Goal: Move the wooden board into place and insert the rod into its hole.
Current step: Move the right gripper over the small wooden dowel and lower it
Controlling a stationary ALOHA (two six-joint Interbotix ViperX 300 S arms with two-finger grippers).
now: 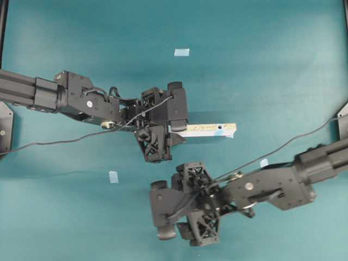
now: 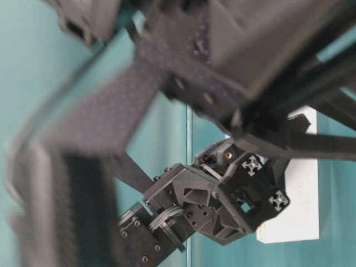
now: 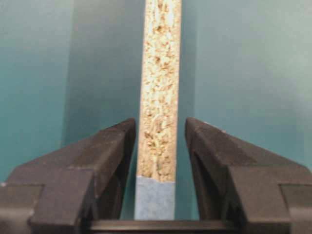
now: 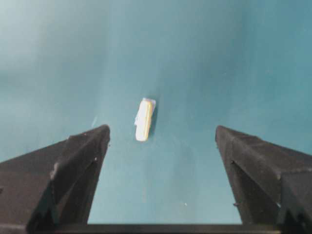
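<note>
The wooden board (image 1: 209, 129) stands on its long edge at mid-table, raw chipboard edge up, with the dark hole (image 1: 220, 129) near its right end. From table level its white face (image 2: 295, 189) shows. My left gripper (image 1: 179, 132) straddles the board's left end. In the left wrist view the board (image 3: 160, 73) runs between the fingers of this gripper (image 3: 161, 122), with a thin gap on each side. The rod (image 4: 145, 119) lies on the mat just ahead of my right gripper (image 4: 162, 129), nearer its left finger; the jaws are wide open and hold nothing. In the overhead view the right gripper (image 1: 162, 211) sits below the board, and the rod is hidden.
Pale-blue tape squares lie on the teal mat at the top (image 1: 181, 52), at the left (image 1: 113, 176) and beside the right arm (image 1: 264, 162). Blue tape wraps the board's near end (image 3: 154, 197). A blurred black arm (image 2: 167, 83) fills most of the table-level view.
</note>
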